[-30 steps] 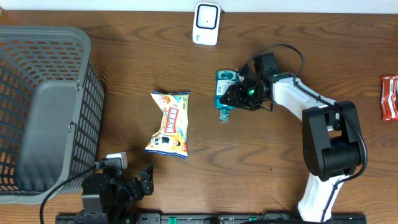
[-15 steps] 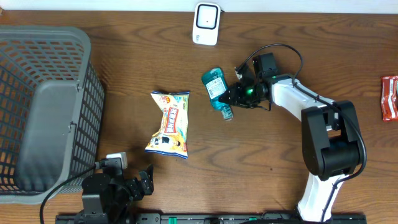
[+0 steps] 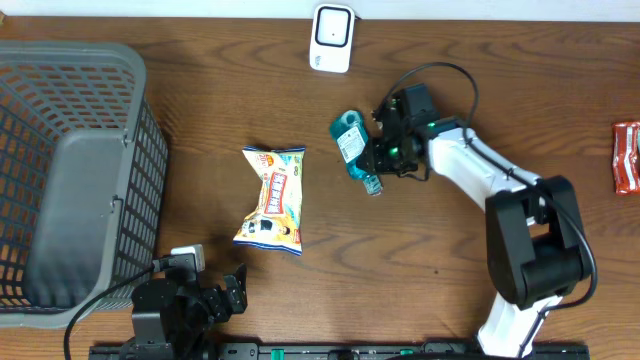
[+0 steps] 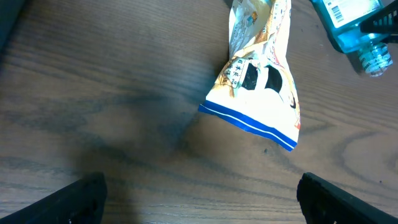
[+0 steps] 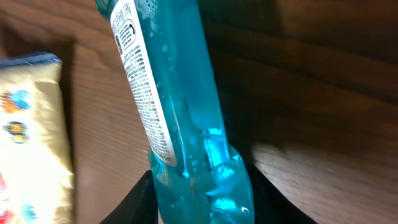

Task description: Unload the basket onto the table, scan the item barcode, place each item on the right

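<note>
A clear blue bottle with a white printed label hangs tilted over the table's middle. Its cap end points toward the front. My right gripper is shut on the bottle from the right. In the right wrist view the bottle fills the frame, and the dark fingers of the right gripper press on both of its sides. The white scanner lies at the back edge, above the bottle. My left gripper rests open at the front left. In the left wrist view the left gripper has nothing between its fingers.
A yellow snack bag lies left of the bottle and shows in the left wrist view. A grey mesh basket fills the left side. A red packet sits at the right edge.
My right gripper closed on the blue bottle and tipped it, swinging its base to the left. The left arm has not moved.
</note>
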